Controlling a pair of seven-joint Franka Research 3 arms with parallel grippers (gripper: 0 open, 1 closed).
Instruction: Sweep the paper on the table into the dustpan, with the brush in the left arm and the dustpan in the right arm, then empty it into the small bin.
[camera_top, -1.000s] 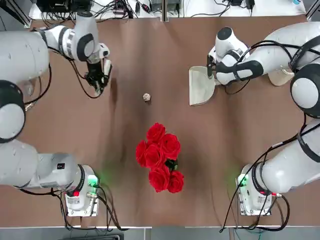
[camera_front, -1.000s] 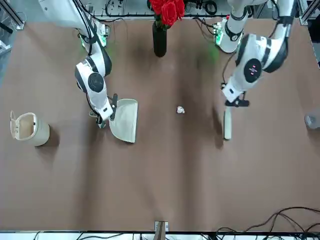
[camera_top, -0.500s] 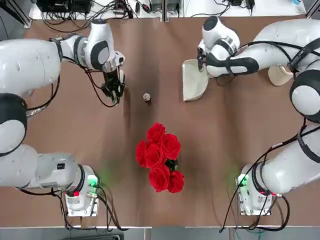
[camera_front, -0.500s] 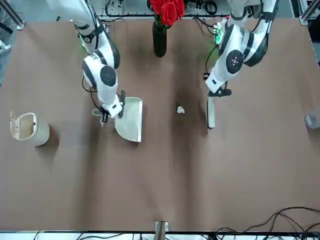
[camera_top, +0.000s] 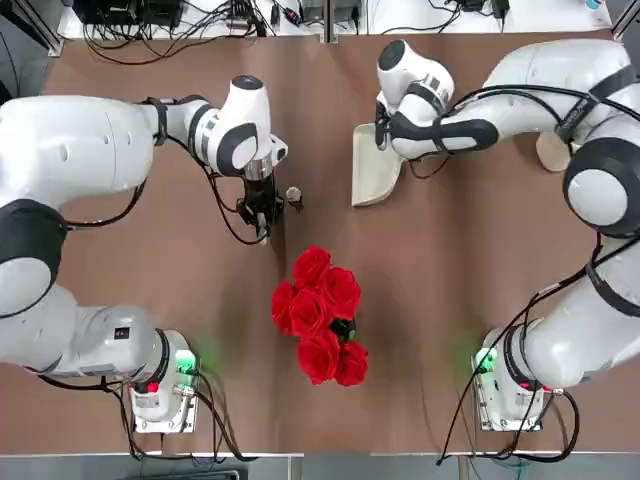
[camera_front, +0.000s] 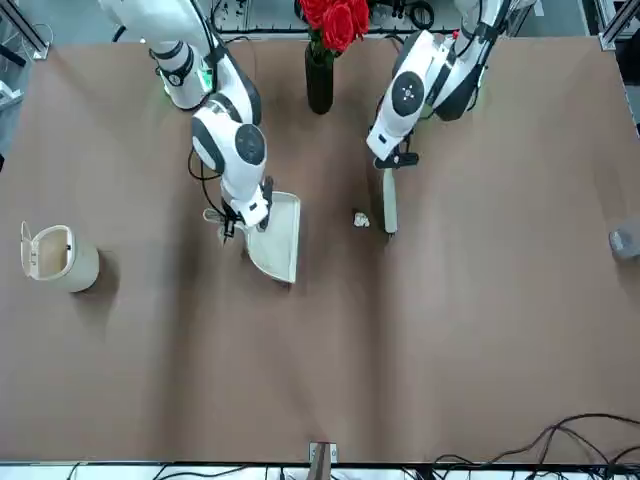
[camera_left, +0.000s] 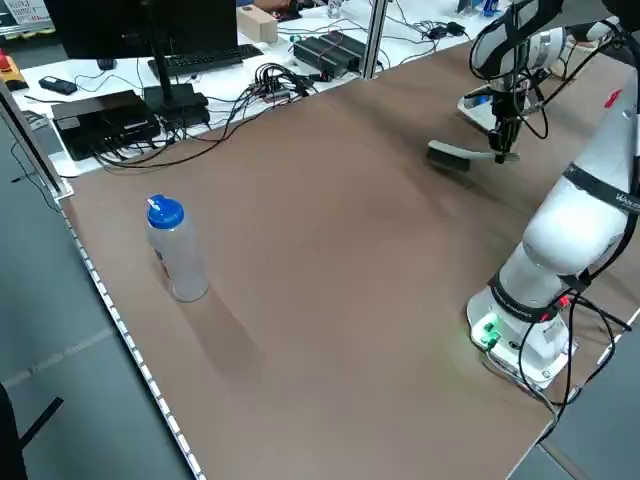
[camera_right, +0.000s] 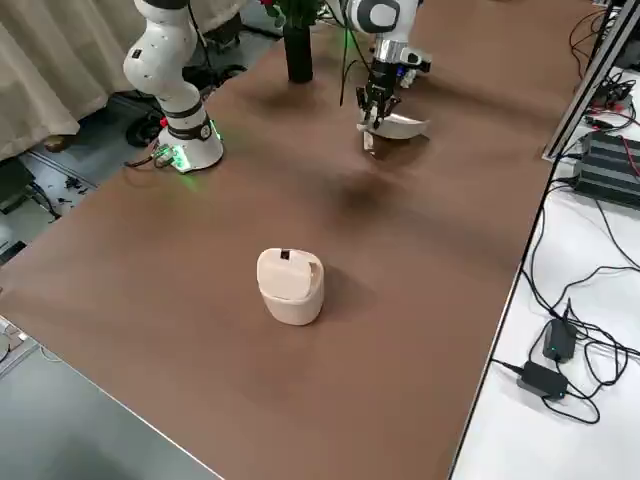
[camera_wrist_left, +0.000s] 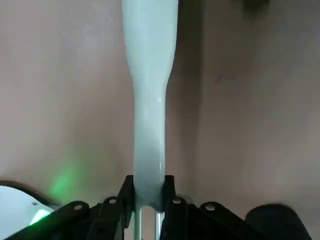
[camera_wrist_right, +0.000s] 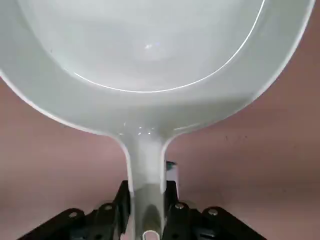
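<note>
Seen from the robot's side, a bunch of red roses is standing nearest, near the middle of the table, outside the space between brush and dustpan.

Beyond it, the small crumpled paper is lying on the tabletop, where it was a moment ago. What is changing is the space around it: both arms are closing in.

From the left, the left gripper is moving right, its fingers clenched on the handle of the white brush. The brush is now just beside the paper, on its left. Whether the bristles are touching the table or the paper, I cannot tell.

From the right, the right gripper is shifting left, its fingers gripping the stubby handle of the cream dustpan. The dustpan is still a little apart from the paper, on its right and slightly farther away.

So the tools are probably lining up for a sweep to the right; the brush could miss something so small.

Farther right, the small bin is waiting, well apart from the paper.
</note>
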